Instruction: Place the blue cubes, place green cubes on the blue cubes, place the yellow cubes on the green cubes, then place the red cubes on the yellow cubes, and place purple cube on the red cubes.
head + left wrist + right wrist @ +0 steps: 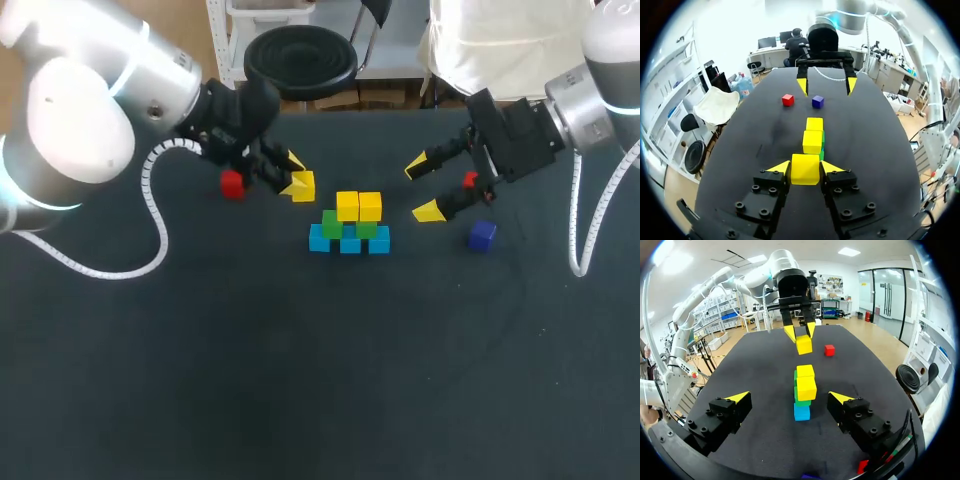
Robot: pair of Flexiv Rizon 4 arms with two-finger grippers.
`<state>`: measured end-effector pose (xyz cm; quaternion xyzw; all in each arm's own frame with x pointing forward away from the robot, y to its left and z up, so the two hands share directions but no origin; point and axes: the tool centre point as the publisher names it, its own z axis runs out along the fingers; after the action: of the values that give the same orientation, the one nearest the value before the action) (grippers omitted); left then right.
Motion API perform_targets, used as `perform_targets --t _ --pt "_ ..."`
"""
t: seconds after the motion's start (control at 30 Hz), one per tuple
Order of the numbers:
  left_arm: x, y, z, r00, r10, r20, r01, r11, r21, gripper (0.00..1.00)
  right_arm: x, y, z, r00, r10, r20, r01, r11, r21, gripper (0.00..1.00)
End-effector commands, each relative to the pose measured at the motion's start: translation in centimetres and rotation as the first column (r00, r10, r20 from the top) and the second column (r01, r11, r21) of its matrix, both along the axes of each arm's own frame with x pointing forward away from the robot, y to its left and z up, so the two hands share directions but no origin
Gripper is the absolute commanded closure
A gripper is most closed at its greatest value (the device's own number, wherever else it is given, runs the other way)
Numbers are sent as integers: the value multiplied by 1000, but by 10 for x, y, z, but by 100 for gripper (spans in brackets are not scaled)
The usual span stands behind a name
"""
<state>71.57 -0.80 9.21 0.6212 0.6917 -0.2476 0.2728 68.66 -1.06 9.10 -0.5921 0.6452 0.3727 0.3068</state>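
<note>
Left end effector [806, 168] grips yellow cube [805, 171], stack [812, 141] just ahead of it

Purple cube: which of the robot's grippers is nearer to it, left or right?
Right. The right gripper hangs close beside the purple cube; the left gripper, holding a yellow cube, is far off beyond the stack.

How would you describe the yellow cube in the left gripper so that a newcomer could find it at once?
Find the stack of cubes in the middle of the dark table. Beside it, the left gripper is shut on a yellow cube. Unlike the two yellow cubes atop the stack, this one touches no other cube.
</note>
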Motion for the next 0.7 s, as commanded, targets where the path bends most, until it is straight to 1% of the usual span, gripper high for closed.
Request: perform_targets --t 0.03,0.07,0.13,0.43,0.5,0.7 --pt "3 -4 -10 1000 -8 -30 7 999 -35 100 -1 0 0 1000 -1 1 1 1000 -1 0" --pt "3 -5 -11 999 -10 -37 8 999 -52 100 -1 0 0 1000 -1 1 1 1000 -1 0" --pt "3 -5 -14 999 -9 -44 6 998 -57 100 -1 0 0 1000 -1 1 1 1000 -1 0" --pt "6 -10 -17 999 -18 -37 16 998 -58 100 -1 0 0 1000 -1 1 1 1000 -1 0" --pt "6 -11 -19 999 -19 -44 17 998 -55 100 -1 0 0 1000 -1 1 1 1000 -1 0" --pt "1 -13 -24 998 -33 -52 29 998 -64 100 -1 0 0 1000 -1 1 1 1000 -1 0"
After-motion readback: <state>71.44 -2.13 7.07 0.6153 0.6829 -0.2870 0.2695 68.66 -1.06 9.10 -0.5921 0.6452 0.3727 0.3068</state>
